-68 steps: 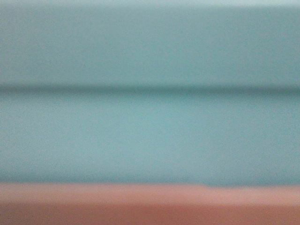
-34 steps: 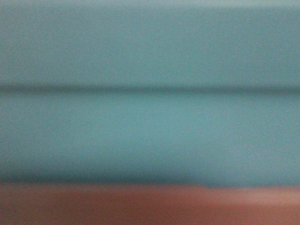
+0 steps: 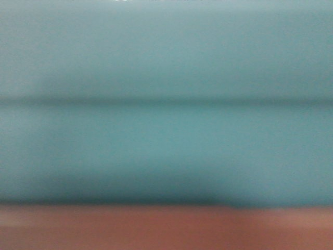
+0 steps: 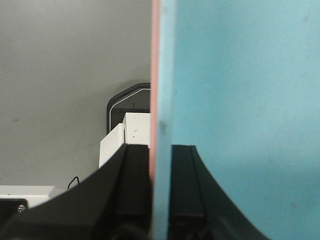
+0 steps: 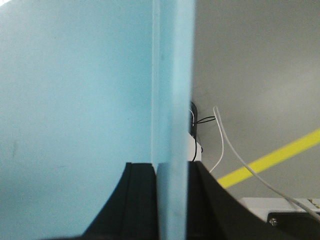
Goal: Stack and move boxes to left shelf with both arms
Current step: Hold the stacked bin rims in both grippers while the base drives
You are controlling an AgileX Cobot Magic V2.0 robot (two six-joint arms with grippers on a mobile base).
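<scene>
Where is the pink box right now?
Front view: the pink box is the bottom strip, directly under the blue box. Left wrist view: its edge sits between the left fingers.

My front view is all sky-blue tub (image 3: 166,151), crossed by one darker band, with the salmon-pink tub (image 3: 166,229) a strip at six o'clock. My left gripper (image 4: 160,150) is black, flanking a pink edge beside pale blue. My right gripper (image 5: 172,167) is black too; a yellow stripe (image 5: 270,161) crosses the grey floor (image 5: 250,60) at four o'clock.
</scene>
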